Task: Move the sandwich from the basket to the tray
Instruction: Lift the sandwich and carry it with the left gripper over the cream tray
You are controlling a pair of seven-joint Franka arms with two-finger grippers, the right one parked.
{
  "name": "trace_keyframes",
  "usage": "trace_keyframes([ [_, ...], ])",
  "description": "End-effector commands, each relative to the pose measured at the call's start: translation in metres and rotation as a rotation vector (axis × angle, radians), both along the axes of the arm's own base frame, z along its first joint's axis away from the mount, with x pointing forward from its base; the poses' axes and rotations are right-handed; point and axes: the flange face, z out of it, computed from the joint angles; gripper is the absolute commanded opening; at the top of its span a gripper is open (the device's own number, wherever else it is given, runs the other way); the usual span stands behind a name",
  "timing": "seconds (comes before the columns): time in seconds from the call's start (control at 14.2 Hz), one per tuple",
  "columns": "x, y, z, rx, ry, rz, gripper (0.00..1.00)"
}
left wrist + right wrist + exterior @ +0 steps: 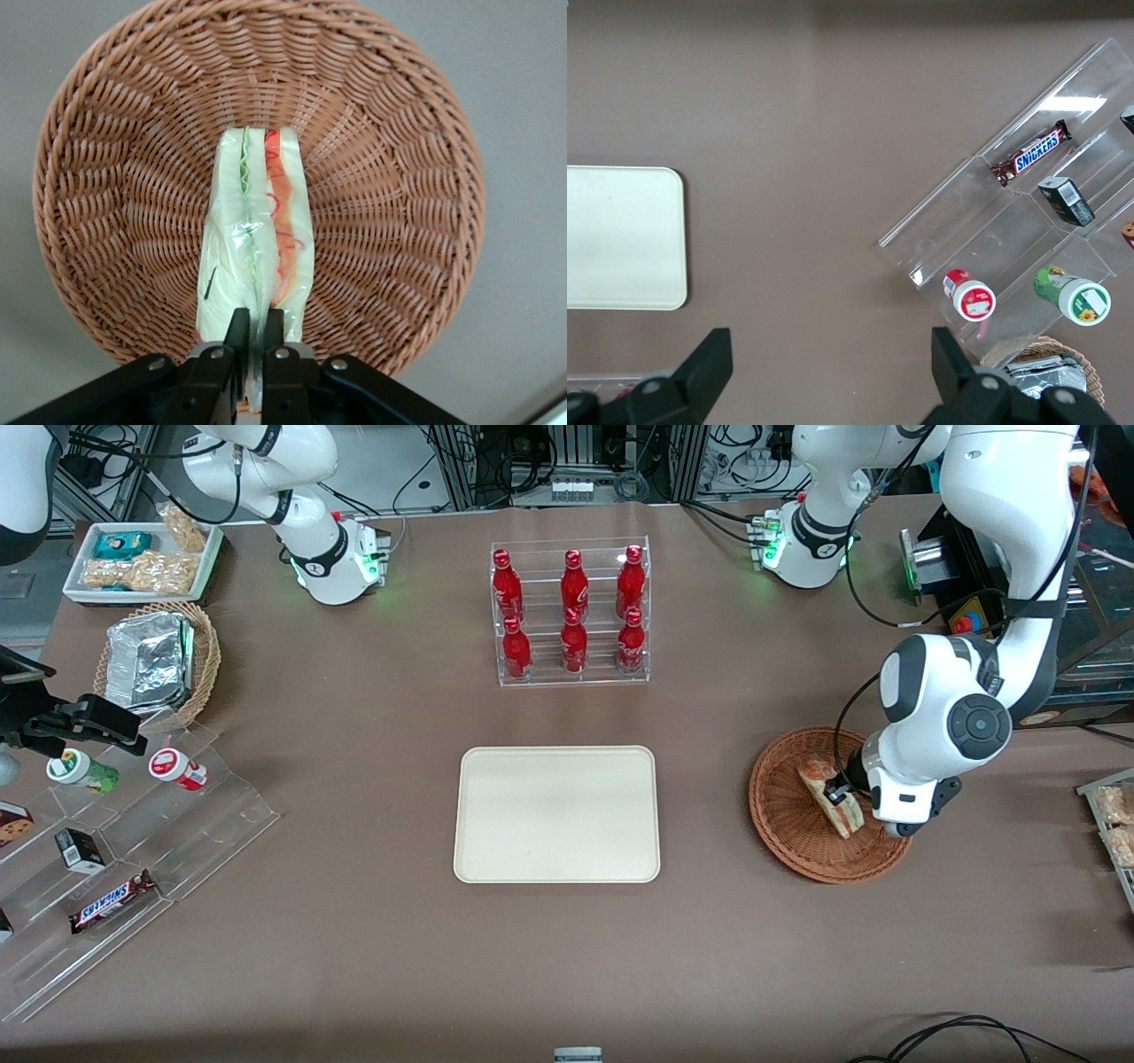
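Gripper (252, 329): clenched on sandwich (255, 239) edge in basket (115, 168). You lift straight, clearing rim, toward tray (556, 813).

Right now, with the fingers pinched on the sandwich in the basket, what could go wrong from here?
Two risks. The gripper holds the sandwich only at one thin edge, with most of the wedge beyond the fingers, so it may swing or slip when lifted. The pinch also looks to be on loose clear wrap, which could slide off. And the sandwich sits low in the basket, so a sideways move toward the tray before lifting could catch the rim.
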Motion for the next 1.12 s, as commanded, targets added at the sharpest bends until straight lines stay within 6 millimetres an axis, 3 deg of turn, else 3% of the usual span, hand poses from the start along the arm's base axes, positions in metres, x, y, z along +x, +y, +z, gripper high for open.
trace_keyframes([
  [0.0, 0.01, -0.005, 0.042, 0.004, 0.013, -0.049, 0.0],
  [0.07, 0.016, -0.014, 0.06, 0.0, 0.003, -0.062, 0.0],
  [0.21, 0.02, -0.058, 0.082, -0.019, -0.031, -0.131, 0.0],
  [0.42, 0.013, -0.142, 0.088, -0.055, -0.054, -0.294, 0.0],
  [0.56, 0.005, -0.186, 0.078, -0.07, -0.05, -0.357, 0.0],
  [0.63, 0.009, -0.208, 0.079, -0.082, -0.063, -0.39, 0.01],
  [0.91, 0.007, -0.315, 0.046, -0.168, -0.056, -0.546, 0.01],
  [1.05, -0.007, -0.349, 0.038, -0.186, -0.085, -0.575, 0.01],
])
